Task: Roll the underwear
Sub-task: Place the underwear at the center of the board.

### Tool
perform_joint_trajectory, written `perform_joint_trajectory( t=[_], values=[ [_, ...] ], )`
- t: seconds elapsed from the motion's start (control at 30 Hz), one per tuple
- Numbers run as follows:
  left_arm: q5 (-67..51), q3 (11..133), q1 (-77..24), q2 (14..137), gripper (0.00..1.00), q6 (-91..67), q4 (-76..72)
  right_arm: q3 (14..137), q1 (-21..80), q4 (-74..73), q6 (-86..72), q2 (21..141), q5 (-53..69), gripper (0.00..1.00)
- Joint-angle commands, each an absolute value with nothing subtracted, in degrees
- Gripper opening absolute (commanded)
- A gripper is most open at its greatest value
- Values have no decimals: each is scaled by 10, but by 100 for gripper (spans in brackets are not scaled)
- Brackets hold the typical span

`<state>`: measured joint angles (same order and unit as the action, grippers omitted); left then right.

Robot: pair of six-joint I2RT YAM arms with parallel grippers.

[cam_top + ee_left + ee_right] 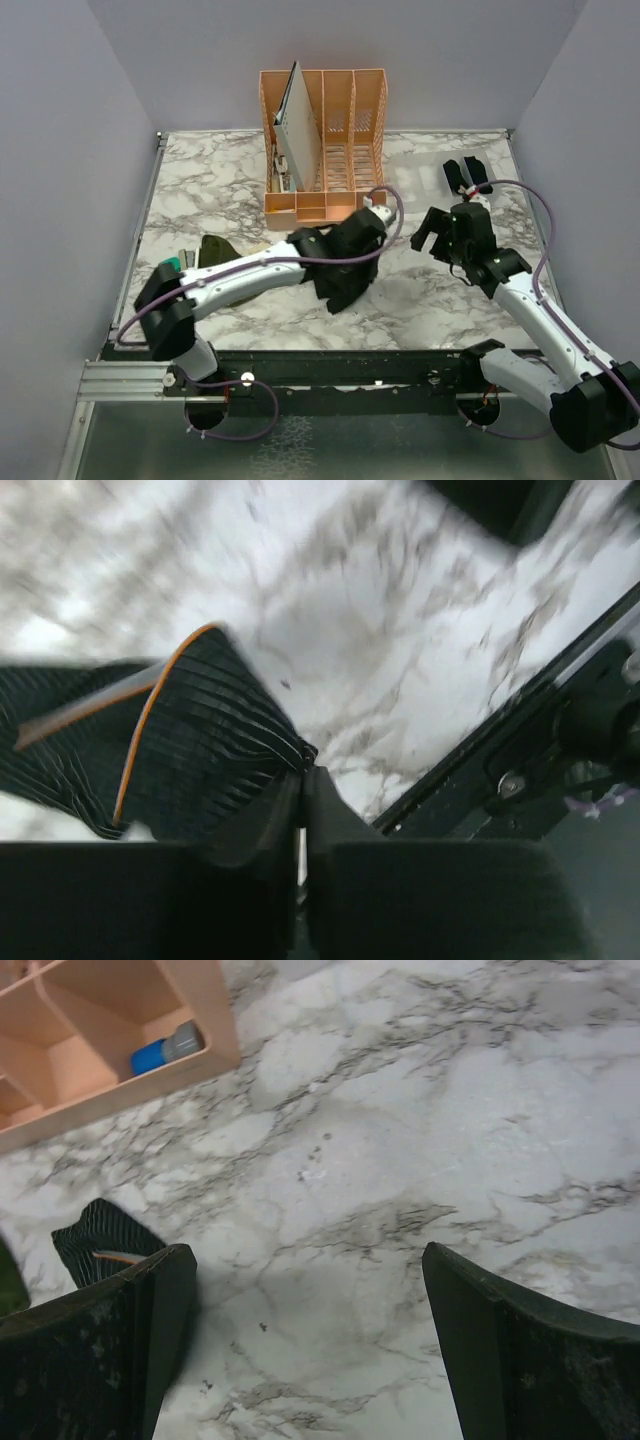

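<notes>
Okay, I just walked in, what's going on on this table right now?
The left gripper is shut on the finely striped black underwear, pinching it near the middle of the marble table. The right gripper is open and holds nothing, over bare marble beside it. Two black rolled bundles lie at the far right, and the olive-green pair lies on the left by the left arm.

Plain grey walls [60, 120] enclose a white marble-patterned table [420, 310] under even light.
</notes>
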<state>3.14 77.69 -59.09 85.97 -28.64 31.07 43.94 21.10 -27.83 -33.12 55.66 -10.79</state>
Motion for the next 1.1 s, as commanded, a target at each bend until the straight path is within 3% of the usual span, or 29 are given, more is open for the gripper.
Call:
perform_joint_trajectory(
  t=[0.0, 0.03, 0.1, 0.13, 0.17, 0.37, 0.57, 1.0, 1.07],
  values=[
    [-39, 763, -649, 945, 42, -301, 265, 438, 145, -311, -340, 565, -135, 100],
    [-38, 770, -655, 958, 60, -303, 266, 435, 127, -311, -339, 564, -127, 100],
    [-19, 771, -663, 960, 86, -312, 261, 429, 103, -306, -332, 559, -106, 100],
    [-12, 769, -664, 950, 97, -312, 258, 426, 100, -301, -327, 556, -93, 100],
    [-5, 764, -664, 938, 99, -309, 257, 423, 98, -294, -322, 553, -79, 100],
    [99, 698, -635, 827, 99, -295, 266, 406, 99, -284, -324, 558, 45, 100],
    [55, 606, -477, 777, 99, -288, 252, 340, 99, -292, -381, 535, 172, 90],
    [16, 700, -407, 1002, 99, -243, 236, 330, 185, -390, -422, 469, 195, 82],
    [13, 708, -402, 1023, 99, -238, 230, 332, 243, -390, -451, 470, 154, 73]
  ],
)
